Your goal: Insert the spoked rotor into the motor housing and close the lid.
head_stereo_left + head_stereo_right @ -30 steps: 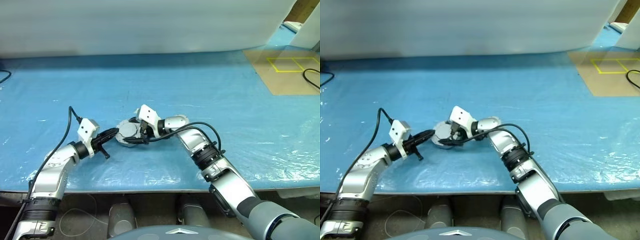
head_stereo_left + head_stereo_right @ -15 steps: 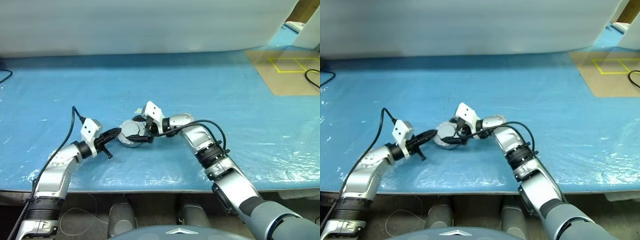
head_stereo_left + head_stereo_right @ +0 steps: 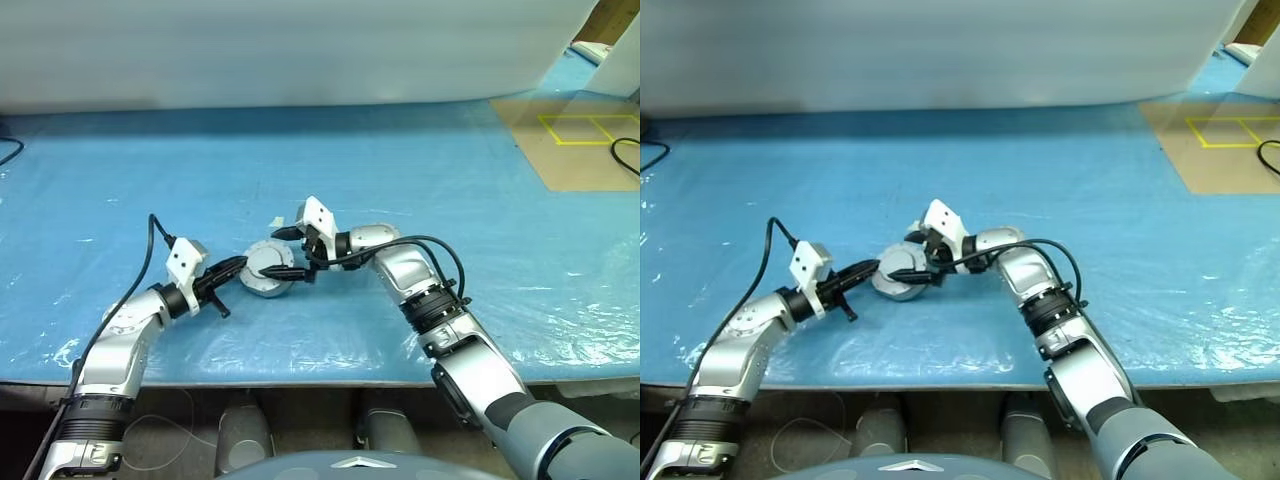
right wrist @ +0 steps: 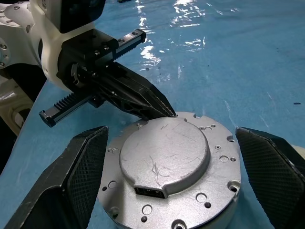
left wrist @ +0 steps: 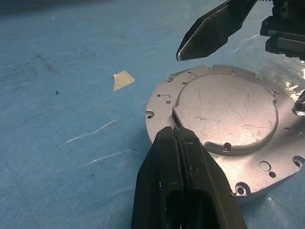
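Now closed lid (image 4: 164, 155) atop motor housing (image 4: 209, 198); left claw (image 5: 177, 136) shut, right claw (image 4: 169, 157) wide open.

Motor housing (image 4: 171, 171): matt silver-grey metal, finely scratched. Table cover (image 3: 420, 160): glossy blue plastic sheet. Fingers (image 4: 83, 167): black, textured pads.

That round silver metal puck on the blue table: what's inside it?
Only the puck's closed outside shows: a flat silver lid with a raised round centre, small holes around the rim. The left gripper's shut tips rest on it. Whatever is inside is covered.
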